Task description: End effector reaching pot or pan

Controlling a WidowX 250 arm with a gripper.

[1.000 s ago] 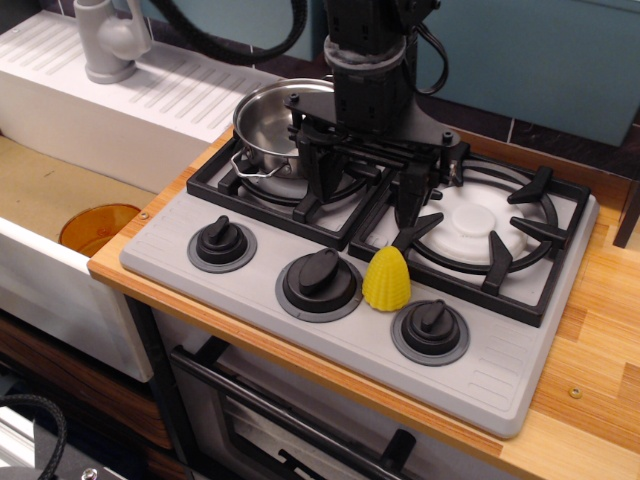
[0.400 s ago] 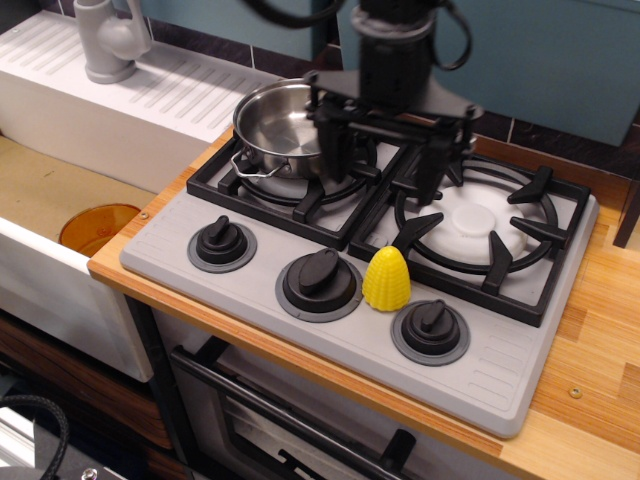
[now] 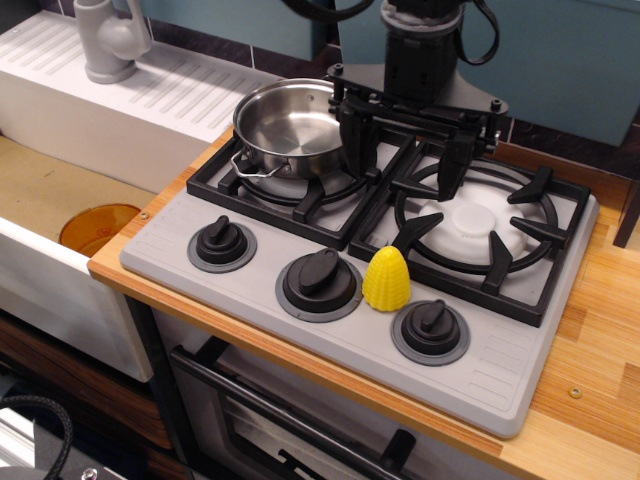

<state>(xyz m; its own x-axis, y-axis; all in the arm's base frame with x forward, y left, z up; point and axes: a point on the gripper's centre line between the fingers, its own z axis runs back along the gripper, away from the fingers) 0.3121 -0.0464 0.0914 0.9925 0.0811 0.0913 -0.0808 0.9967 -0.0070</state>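
A small shiny steel pot with a thin wire handle stands on the back left burner of the toy stove. My black gripper hangs above the middle of the stove, just right of the pot. Its fingers are spread wide and hold nothing. The left finger is next to the pot's right rim and hides part of it; the right finger is over the right burner.
A yellow toy corn stands at the stove's front between two knobs. Black grates cover both burners. An orange bowl lies in the sink at left. A grey faucet stands at the back left. Wooden counter runs along the right.
My gripper has risen and moved right and toward the back, off the left burner's grate. The pot is more exposed and has not moved.
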